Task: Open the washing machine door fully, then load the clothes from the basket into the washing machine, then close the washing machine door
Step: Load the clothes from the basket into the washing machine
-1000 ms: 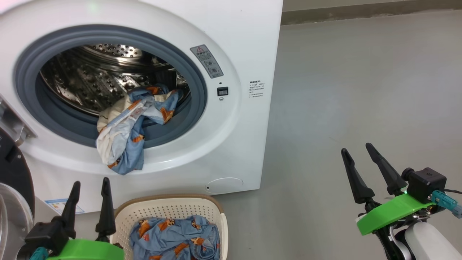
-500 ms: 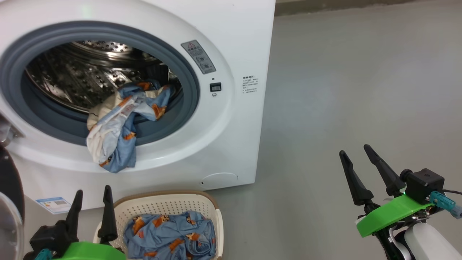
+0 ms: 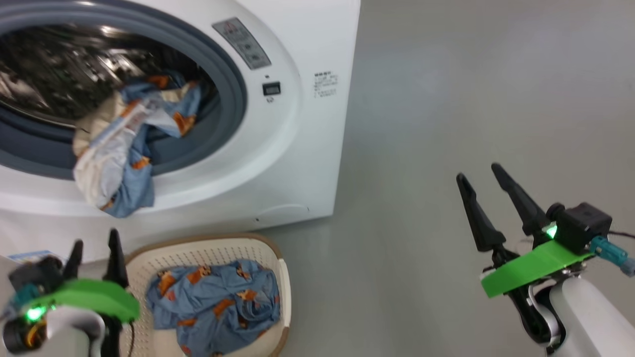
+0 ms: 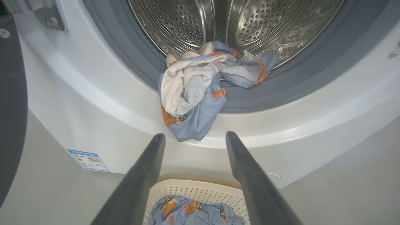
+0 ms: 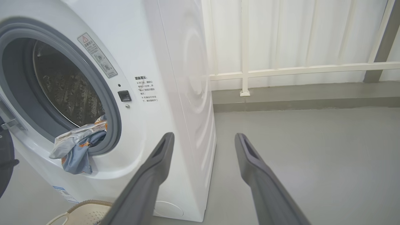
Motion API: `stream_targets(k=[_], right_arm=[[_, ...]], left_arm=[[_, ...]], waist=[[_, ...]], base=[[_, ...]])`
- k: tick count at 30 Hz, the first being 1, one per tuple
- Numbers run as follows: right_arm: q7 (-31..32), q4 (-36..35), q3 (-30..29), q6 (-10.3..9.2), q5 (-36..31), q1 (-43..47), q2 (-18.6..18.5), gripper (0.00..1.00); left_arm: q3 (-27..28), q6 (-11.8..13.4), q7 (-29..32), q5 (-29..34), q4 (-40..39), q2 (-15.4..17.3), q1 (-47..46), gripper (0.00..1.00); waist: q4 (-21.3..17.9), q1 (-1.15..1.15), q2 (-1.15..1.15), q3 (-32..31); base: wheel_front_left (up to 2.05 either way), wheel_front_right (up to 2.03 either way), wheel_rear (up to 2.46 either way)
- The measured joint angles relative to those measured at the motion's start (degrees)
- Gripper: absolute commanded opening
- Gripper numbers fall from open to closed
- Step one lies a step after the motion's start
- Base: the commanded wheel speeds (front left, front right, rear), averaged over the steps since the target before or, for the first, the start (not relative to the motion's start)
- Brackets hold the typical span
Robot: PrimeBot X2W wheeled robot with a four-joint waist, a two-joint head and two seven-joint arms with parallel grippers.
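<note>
Holding left gripper (image 3: pixel 95 243) spread, empty, at the basket's (image 3: pixel 198 240) left rim; right gripper (image 3: pixel 478 173) likewise, over bare floor (image 3: pixel 471 99) right of the washing machine (image 3: pixel 307 148); clothes (image 3: pixel 116 163) draped over its lip.

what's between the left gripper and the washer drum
Left wrist view: a blue-and-cream garment draped over the grey gasket lies between the left gripper and the drum.

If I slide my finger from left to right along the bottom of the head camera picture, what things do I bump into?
First the left hand → basket → grey floor → right hand.
</note>
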Motion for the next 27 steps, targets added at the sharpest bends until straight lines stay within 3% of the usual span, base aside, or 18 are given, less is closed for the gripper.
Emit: stream_targets(k=[14, 23, 27], right_arm=[[0.00, -4.94, -2.12, 0.00, -2.65, -4.37, 0.38, 1.00], [0.00, -5.86, -2.90, 0.00, -3.27, -5.70, 1.33, 1.00], [0.00, -5.89, -3.37, 0.00, -3.58, -5.87, 1.56, 1.00]], left_arm=[[-2.53, -0.42, -0.01, -3.39, 17.86, 5.63, -18.38, 1.00], [-2.69, -0.42, -1.13, -4.71, 23.04, 8.05, -24.62, 1.00], [-2.24, -0.29, -1.70, -4.75, 21.61, 8.62, -25.91, 1.00]], waist=[[-3.04, 0.00, 0.00, 12.21], [-4.88, 0.00, 0.00, 18.56], [-5.53, 0.00, 0.00, 20.09]], base=[[0.00, 0.00, 0.00], [0.00, 0.00, 0.00], [0.00, 0.00, 0.00]])
